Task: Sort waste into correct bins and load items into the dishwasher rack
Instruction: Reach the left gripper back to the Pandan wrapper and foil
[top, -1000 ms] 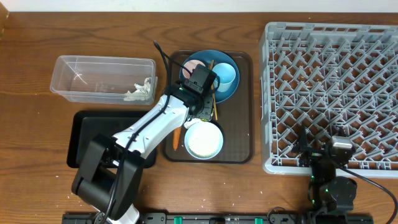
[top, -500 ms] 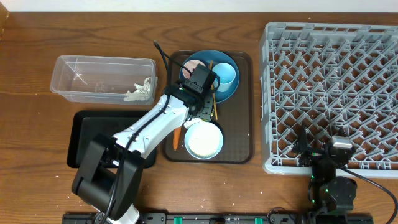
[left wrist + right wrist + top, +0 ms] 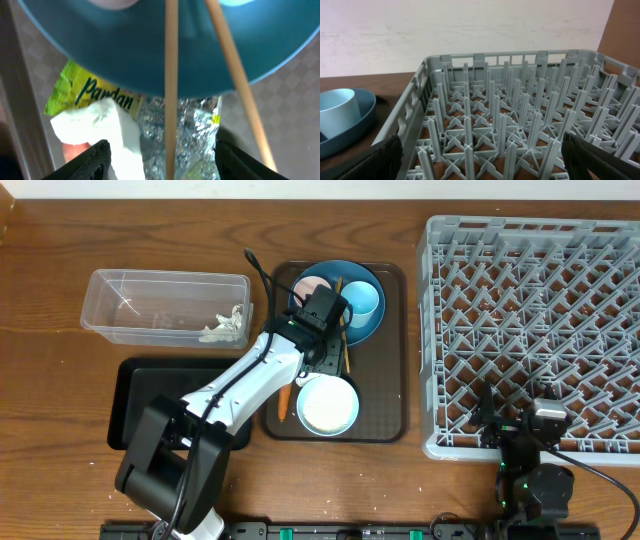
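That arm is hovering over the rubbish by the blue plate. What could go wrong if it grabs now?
The open left gripper straddles a chopstick crossing the wrapper, so closing might pinch it too. The tissue overlaps the wrapper and could come along. The blue plate sits close; lifting might nudge it.

We see a brown wooden table with visible grain. Near its middle lies a dark brown rectangular serving tray with rounded corners and a textured floor. Beyond the table's far edge stands a pale off-white wall.
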